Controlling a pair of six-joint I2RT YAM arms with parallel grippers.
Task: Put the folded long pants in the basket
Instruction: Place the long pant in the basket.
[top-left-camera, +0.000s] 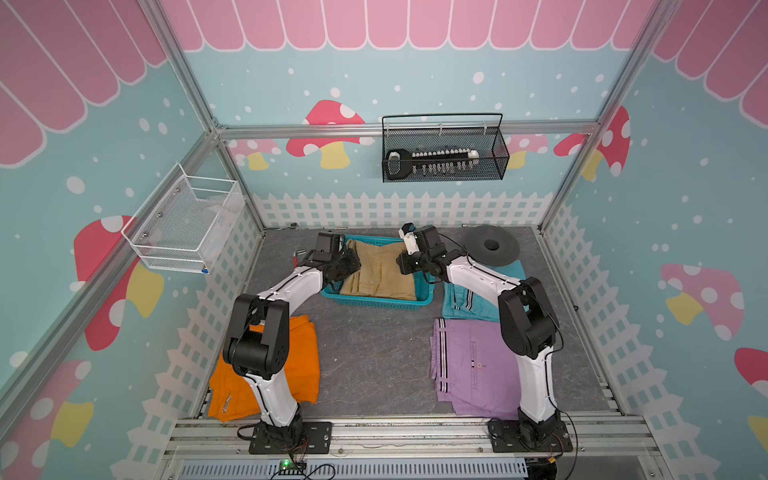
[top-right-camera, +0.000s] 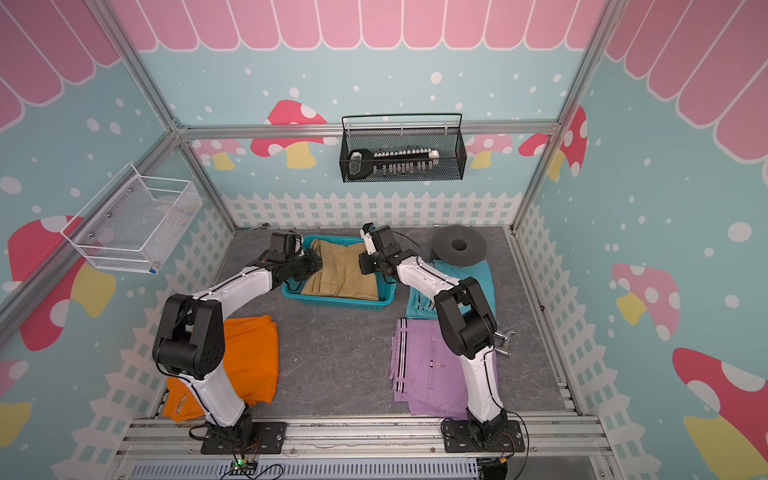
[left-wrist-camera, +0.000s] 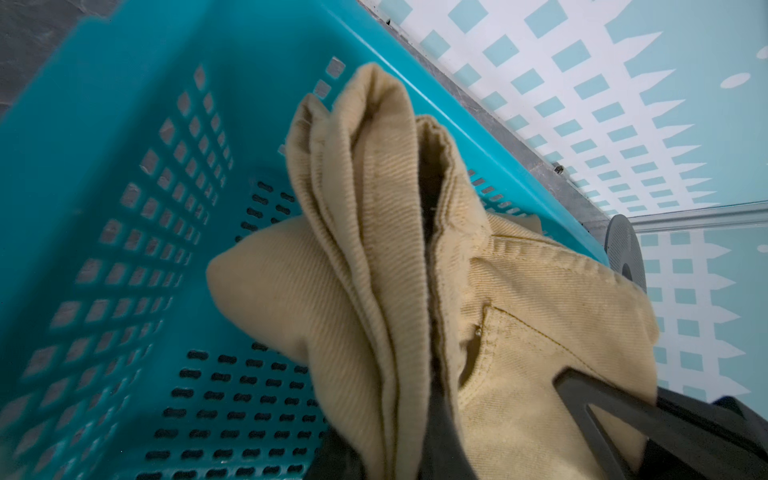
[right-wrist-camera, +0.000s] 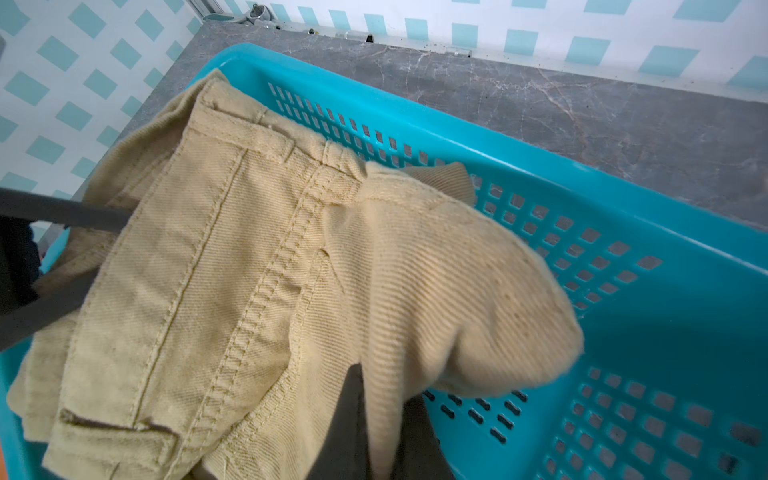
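Observation:
The tan folded pants (top-left-camera: 380, 270) (top-right-camera: 340, 270) lie partly in the turquoise basket (top-left-camera: 374, 302) (top-right-camera: 340, 303) at the back middle of the floor. My left gripper (top-left-camera: 353, 266) (left-wrist-camera: 399, 436) is shut on their left edge, pinching bunched tan cloth (left-wrist-camera: 374, 249) above the slotted basket bottom (left-wrist-camera: 124, 208). My right gripper (top-left-camera: 405, 264) (right-wrist-camera: 382, 424) is shut on the right edge of the tan pants (right-wrist-camera: 249, 270), over the basket (right-wrist-camera: 665, 332). Orange pants (top-left-camera: 299, 361) lie front left under the left arm. Lilac pants (top-left-camera: 469, 365) lie front right, with teal pants (top-left-camera: 469, 303) behind them.
A black disc (top-left-camera: 492, 245) sits behind the teal pants. On the back wall hangs a black wire basket (top-left-camera: 444, 153), and a white mesh basket (top-left-camera: 183, 232) hangs on the left wall. Small metal parts (top-right-camera: 505, 338) lie right of the lilac pants.

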